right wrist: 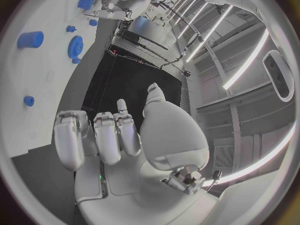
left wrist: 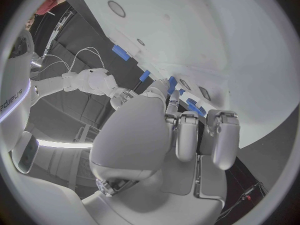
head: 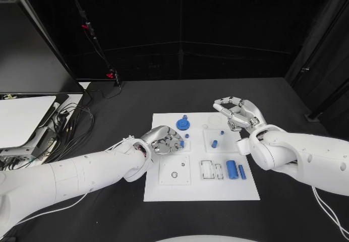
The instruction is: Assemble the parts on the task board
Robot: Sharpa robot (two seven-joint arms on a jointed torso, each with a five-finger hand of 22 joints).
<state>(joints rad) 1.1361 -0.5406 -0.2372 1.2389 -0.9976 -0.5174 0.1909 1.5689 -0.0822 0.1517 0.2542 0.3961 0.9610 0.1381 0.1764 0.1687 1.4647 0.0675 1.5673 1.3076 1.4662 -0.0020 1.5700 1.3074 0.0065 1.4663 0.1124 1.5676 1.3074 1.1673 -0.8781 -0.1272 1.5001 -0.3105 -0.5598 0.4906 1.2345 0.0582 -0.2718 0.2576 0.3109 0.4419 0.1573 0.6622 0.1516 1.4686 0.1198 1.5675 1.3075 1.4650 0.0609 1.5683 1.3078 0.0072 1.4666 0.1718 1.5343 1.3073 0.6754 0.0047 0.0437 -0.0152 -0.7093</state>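
Clearly unfinished: loose blue plastic cylinder [head: 231, 169] lies on the white rectangular task board [head: 218, 194]; left hand [head: 163, 140] pinches a small blue part [left wrist: 172, 81], right hand [head: 238, 114] curled empty.

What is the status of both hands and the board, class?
Left hand over task board, apparently pinching a blue part. Right hand curled, empty. Nothing blocking.

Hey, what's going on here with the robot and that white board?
A two-armed robot is working at a white task board scattered with small blue parts. Its left robot hand is over the board's left-middle, fingers curled by a small blue piece; whether it grips that piece can't be told. The right robot hand hovers at the board's far right corner, holding nothing visible. A blue gear sits near the far edge, and a blue cylinder lies nearer the robot.
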